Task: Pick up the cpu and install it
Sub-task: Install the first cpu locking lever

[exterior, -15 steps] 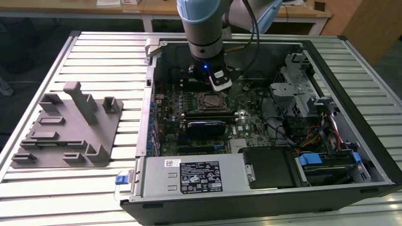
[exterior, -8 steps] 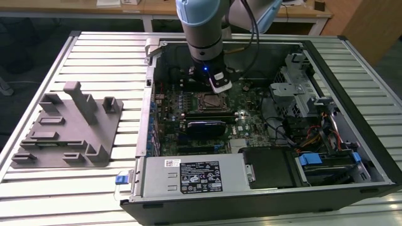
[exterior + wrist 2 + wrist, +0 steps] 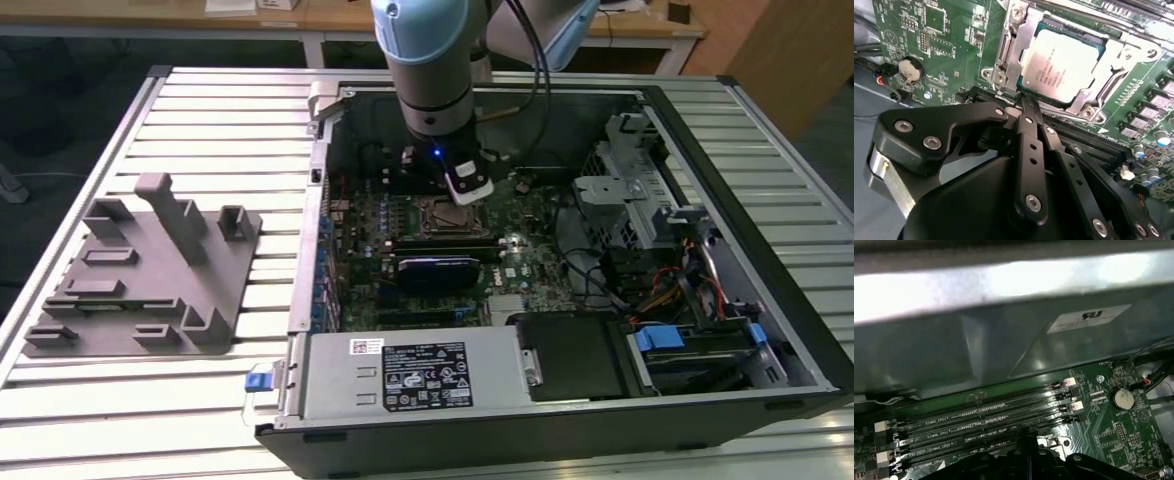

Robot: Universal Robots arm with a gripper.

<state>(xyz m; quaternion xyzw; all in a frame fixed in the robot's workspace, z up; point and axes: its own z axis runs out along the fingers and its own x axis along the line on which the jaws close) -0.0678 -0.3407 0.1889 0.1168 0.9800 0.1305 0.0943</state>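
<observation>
The cpu point(image 3: 1064, 67), a flat silvery square chip, lies seated in the motherboard socket point(image 3: 1019, 47), with the metal frame around its edges. My gripper point(image 3: 1024, 102) hovers just beside the socket's edge, its black fingers point(image 3: 1030, 145) pressed together, shut with nothing between them. In the exterior view the arm reaches down into the open computer case, the gripper point(image 3: 447, 188) just above the socket point(image 3: 449, 216). In the first wrist view the fingertips point(image 3: 1027, 437) stand close over the memory slots point(image 3: 984, 417).
The computer case point(image 3: 747, 300) lies open on a slatted metal table point(image 3: 200, 120). A grey fixture block point(image 3: 147, 270) stands at the exterior view's left. A power supply point(image 3: 414, 375), drive cage point(image 3: 641, 200) and cables point(image 3: 667, 290) crowd the case. A coin battery point(image 3: 910, 70) sits near the socket.
</observation>
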